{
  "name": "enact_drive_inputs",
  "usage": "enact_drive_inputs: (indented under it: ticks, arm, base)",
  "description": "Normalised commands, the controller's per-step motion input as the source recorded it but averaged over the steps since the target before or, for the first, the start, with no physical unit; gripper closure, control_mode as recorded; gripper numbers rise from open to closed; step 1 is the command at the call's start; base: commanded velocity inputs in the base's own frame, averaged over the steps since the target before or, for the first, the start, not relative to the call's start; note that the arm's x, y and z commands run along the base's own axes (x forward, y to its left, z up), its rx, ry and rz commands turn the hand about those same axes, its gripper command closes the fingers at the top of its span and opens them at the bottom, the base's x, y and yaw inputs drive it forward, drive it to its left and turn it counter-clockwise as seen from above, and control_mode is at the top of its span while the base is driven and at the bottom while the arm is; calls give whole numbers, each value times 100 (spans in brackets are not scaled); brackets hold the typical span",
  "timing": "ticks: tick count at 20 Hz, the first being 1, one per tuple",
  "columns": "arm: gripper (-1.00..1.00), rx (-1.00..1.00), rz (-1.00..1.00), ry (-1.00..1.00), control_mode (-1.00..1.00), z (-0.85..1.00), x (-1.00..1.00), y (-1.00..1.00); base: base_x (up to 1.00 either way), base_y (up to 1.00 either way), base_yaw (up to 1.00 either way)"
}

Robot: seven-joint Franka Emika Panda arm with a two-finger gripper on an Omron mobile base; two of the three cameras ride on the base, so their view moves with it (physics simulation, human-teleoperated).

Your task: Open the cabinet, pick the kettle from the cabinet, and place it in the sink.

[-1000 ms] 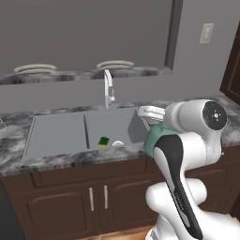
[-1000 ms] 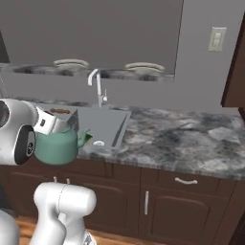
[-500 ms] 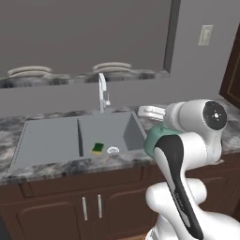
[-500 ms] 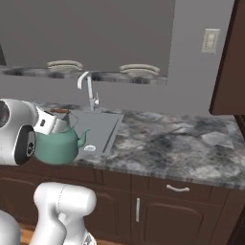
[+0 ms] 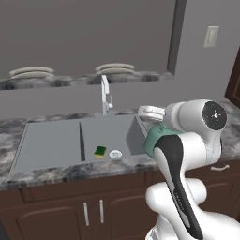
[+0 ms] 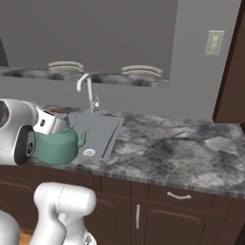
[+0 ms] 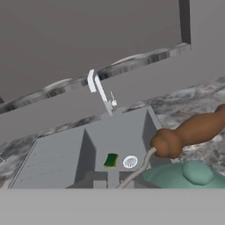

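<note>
- The end effector (image 6: 53,125), closed on the small teal-green rounded kettle (image 6: 57,145), is carrying it above the grey marbled tabletop (image 6: 162,148) at the right edge of the grey rectangular sink (image 5: 75,143).
- The hand view is revealing a brown wooden handle grip (image 7: 189,132) over the kettle lid.
- The left base view is showing a green sponge (image 5: 99,151) lying in the basin.

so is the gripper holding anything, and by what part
The gripper is shut on the kettle, gripping its thin wire handle near the brown grip.
</note>
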Motion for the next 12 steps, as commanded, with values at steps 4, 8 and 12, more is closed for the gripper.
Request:
enact_drive_inputs:
  ticks: [4, 8, 12]
  arm:
    - [100, 0, 0, 0, 100, 0, 0, 0]
    - [100, 0, 0, 0, 100, 0, 0, 0]
    - [100, 0, 0, 0, 100, 0, 0, 0]
  base:
    - [36, -13, 0]
    - [36, -14, 0]
    - [28, -9, 0]
